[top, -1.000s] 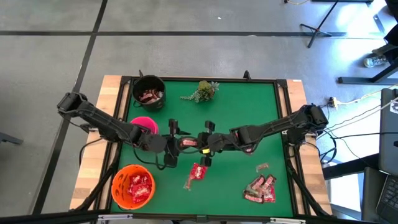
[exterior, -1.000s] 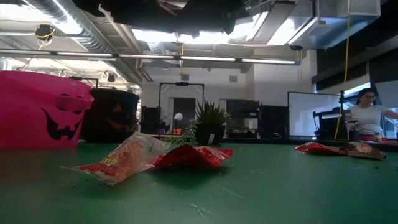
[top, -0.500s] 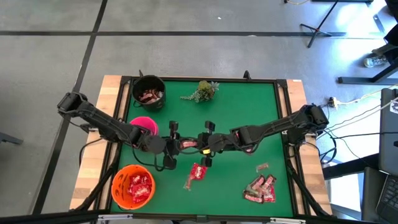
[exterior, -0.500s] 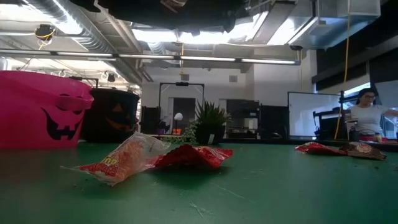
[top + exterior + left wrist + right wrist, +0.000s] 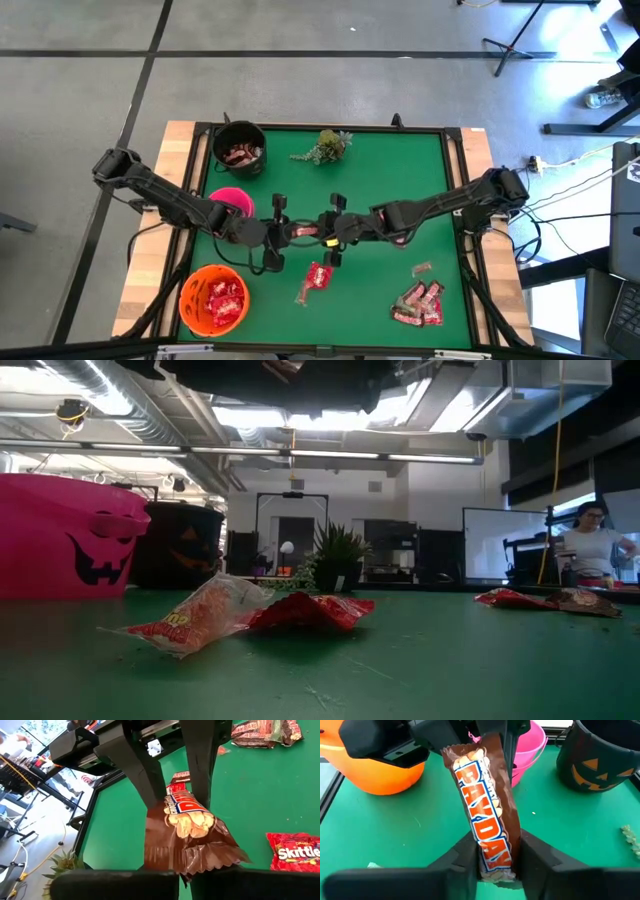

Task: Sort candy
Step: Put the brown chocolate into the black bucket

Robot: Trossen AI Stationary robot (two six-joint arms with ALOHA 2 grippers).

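While brown, orange-red-lettered and crinkled, the PayDay bar (image 5: 487, 827) hangs mid-table, left gripper (image 5: 285, 232) clenching its nine-o'clock end, right gripper (image 5: 333, 231) grasping the three-o'clock end.

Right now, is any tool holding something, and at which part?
Yes: one PayDay bar, above the table, is held by both. The left tool is shut on one end and the right tool grips the other end.
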